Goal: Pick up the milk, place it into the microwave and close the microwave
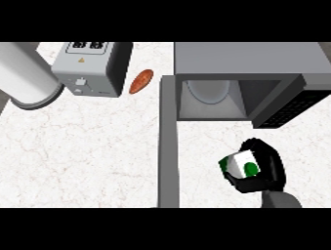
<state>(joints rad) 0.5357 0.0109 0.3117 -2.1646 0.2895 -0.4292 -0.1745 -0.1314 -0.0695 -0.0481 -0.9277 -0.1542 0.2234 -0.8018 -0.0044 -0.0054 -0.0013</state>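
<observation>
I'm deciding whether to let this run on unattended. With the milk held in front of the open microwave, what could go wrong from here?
1. The milk sits in the right hand below the microwave opening; it might clip the lower edge going in.
2. The open door stands close on the hand's left, so a drift that way could bump it.

We record no readable words, brands or numbers. Item one: the toaster [89, 68], near the far left of the worktop [81, 146], bears a small triangular warning sign on its top face and a small dark control mark on its front panel; we cannot make out either in detail. Item two: the milk [241, 165] carton carries a green patch, without legible lettering.
</observation>
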